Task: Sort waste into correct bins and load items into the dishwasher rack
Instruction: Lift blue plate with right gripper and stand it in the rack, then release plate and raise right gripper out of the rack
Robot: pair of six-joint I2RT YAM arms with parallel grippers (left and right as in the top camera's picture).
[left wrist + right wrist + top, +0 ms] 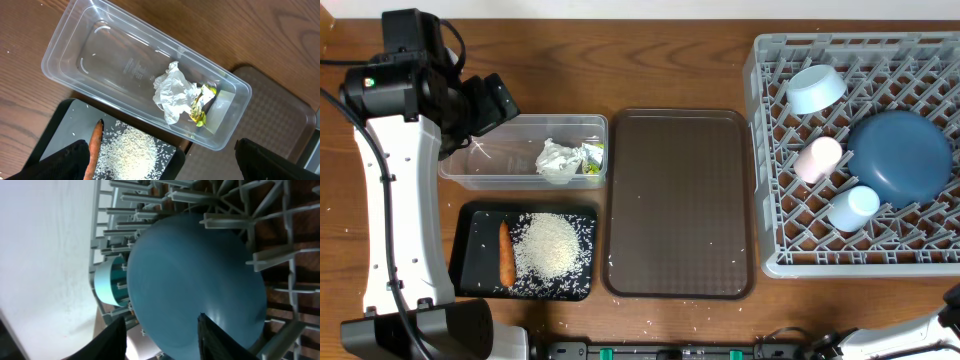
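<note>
The crumpled white-and-green wrapper [565, 158] [175, 92] lies in the clear tub [485, 165] [100, 45]. The orange carrot [506, 252] [94, 147] and a heap of white rice [553, 245] [132, 155] lie in the black tray [470, 262] [60, 135]. The grey dishwasher rack [770, 260] [225, 220] holds the blue plate [900, 155] [200, 270], pink cup [818, 158], light-blue cup [852, 207] [107, 282] and pale bowl [815, 88]. My left gripper [492, 105] [160, 165] is open and empty above the tub. My right gripper [165, 340] is open and empty, close to the plate.
The brown serving tray [680, 200] [280, 110] lies bare between the bins and the rack. A few loose rice grains [650, 310] are scattered on the wooden table near its front edge. The left arm's white column stands at the table's left side.
</note>
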